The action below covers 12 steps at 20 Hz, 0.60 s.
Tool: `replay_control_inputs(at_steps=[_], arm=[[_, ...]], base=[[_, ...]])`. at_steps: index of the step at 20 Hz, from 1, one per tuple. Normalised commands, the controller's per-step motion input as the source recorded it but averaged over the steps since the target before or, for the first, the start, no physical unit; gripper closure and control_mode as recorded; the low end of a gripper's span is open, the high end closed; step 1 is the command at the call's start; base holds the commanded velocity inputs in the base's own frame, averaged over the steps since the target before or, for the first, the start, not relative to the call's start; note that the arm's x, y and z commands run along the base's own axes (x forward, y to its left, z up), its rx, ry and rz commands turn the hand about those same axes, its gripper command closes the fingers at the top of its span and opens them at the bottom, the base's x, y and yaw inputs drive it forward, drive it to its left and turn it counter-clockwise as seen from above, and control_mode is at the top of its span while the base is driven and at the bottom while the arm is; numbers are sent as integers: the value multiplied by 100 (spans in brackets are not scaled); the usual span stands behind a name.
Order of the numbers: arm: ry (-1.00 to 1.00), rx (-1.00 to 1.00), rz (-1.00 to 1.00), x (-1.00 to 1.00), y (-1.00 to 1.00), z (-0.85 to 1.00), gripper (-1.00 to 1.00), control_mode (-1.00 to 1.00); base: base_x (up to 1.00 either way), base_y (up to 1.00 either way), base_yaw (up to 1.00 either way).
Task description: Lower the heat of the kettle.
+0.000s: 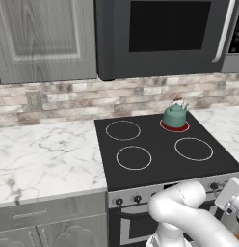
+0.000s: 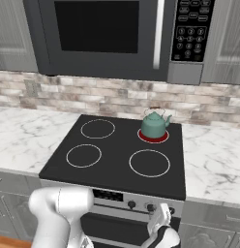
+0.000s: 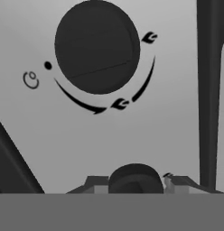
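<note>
Left base view: the kettle (image 1: pixel 175 116) sits on the glowing burner (image 1: pixel 175 127) at the stove's (image 1: pixel 155 169) back right corner.

Right base view: the gripper (image 2: pixel 159 219) hangs at the front panel, near the right-hand knobs (image 2: pixel 151 208).

Hand view: a knob (image 3: pixel 134 179) lies between the fingertips; whether they pinch it cannot be told. Step in hand: gripping the knob. Next: confirm the grip, then rotate toward the low setting.

The gripper (image 2: pixel 162 218) is partly hidden at the stove's front panel (image 2: pixel 117 197), so its jaw state cannot be told. A lower knob (image 3: pixel 134 179) is cut off by the grey band. The microwave (image 1: pixel 165 34) runs past the top edge.
</note>
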Motion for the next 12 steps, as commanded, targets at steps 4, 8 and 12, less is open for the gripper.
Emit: replay_control_inputs(at_steps=[4,8,12], arm=[[8,0,0,0,37,0,100,-100],[8,2,0,0,32,0,100,-100],[11,8,0,0,25,0,100,-100]], base=[[0,0,0],[0,0,0],[0,0,0]])
